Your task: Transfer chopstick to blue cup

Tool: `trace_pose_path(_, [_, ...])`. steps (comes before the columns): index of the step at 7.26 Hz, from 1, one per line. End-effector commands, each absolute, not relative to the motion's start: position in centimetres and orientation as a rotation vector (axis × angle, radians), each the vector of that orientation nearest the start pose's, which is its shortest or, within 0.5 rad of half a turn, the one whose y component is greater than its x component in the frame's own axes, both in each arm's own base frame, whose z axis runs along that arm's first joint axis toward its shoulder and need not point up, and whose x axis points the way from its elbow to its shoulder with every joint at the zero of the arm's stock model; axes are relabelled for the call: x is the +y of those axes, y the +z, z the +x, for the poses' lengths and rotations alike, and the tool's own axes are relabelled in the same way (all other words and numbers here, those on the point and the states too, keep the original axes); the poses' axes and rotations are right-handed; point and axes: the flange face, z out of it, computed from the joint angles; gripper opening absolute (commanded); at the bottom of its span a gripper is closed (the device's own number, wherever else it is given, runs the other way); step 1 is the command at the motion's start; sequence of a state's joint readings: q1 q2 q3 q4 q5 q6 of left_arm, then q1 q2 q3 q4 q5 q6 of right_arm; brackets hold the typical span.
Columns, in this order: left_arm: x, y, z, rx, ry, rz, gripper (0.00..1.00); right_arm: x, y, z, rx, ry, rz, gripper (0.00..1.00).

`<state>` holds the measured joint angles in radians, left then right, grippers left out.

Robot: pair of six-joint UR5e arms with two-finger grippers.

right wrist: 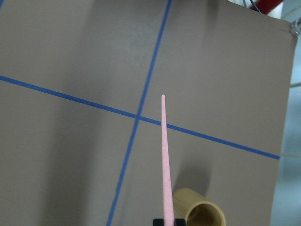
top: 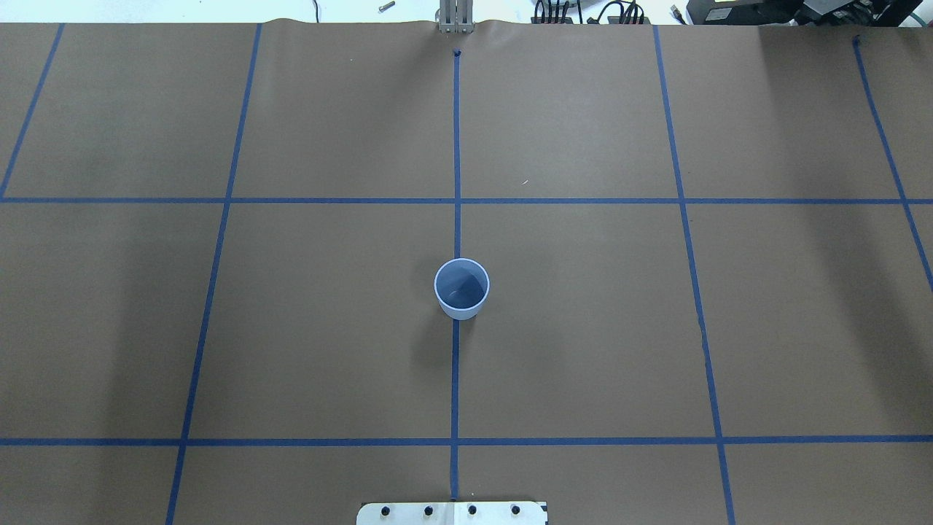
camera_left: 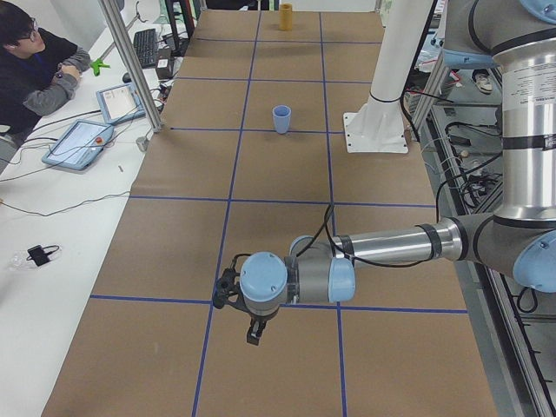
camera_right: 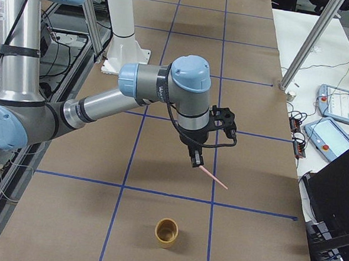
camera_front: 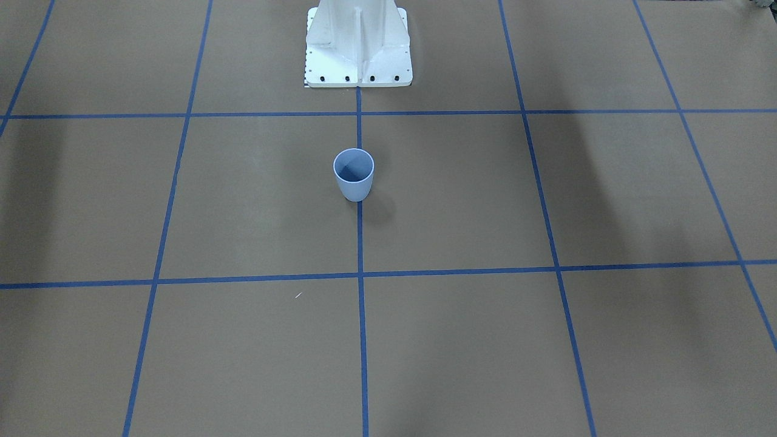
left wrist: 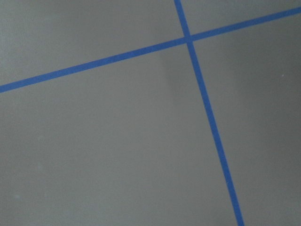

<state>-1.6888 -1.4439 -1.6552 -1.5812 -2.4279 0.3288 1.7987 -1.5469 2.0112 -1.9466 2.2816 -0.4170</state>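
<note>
The blue cup [top: 461, 289] stands upright, mouth open upward, with open counter [top: 583, 350] on every side; the white pedestal [camera_front: 358, 42] rises near it on the robot's side. The tan cup [camera_right: 166, 232] stands below the right hand [camera_right: 195, 162] and its slanting chopstick [camera_right: 210, 174], apart from both. The left hand [camera_left: 253, 334] hangs over bare counter, well apart from the blue cup.

Right claw [camera_right: 195, 162] tight; left claw [camera_left: 254, 336] aloft.
</note>
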Motion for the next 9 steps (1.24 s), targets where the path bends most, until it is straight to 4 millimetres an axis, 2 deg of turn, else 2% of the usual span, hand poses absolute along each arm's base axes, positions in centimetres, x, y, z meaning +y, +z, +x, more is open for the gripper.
trace_pose_path(1, [-43.1, 62.4, -11.2, 0.797, 0.168, 0.135, 0.98, -45.9, 43.7, 11.1, -0.789, -0.382, 0.466, 0.00])
trace_pose_path(2, [-43.0, 62.4, -11.2, 0.796, 0.167, 0.132, 0.98, -46.6, 42.6, 7.9, -0.827, -0.478, 0.517, 0.00])
trace_pose_path(4, [-43.0, 62.5, -11.2, 0.798, 0.166, 0.130, 0.98, -47.3, 40.3, -0.5, -0.866, -0.721, 0.613, 0.00])
trace_pose_path(5, [-43.0, 62.6, -11.1, 0.800, 0.165, 0.127, 0.98, -47.1, 39.3, -5.0, -0.885, -0.829, 0.645, 0.00])
trace_pose_path(6, [-43.0, 62.7, -11.1, 0.802, 0.164, 0.126, 0.98, -46.1, 37.4, -8.4, -0.922, -0.838, 0.616, 0.00])
trace_pose_path(7, [-43.0, 62.8, -11.1, 0.803, 0.164, 0.124, 0.98, -45.9, 33.3, -12.0, -0.974, -0.813, 0.598, 0.00])
trace_pose_path(8, [-42.9, 62.9, -11.1, 0.803, 0.162, 0.120, 0.98, -46.8, 28.8, -15.0, -0.946, -0.869, 0.674, 0.00])
trace_pose_path(9, [-42.9, 63.3, -11.0, 0.806, 0.161, 0.114, 0.98, -46.0, 26.4, -19.4, -0.977, -0.953, 0.683, 0.00])
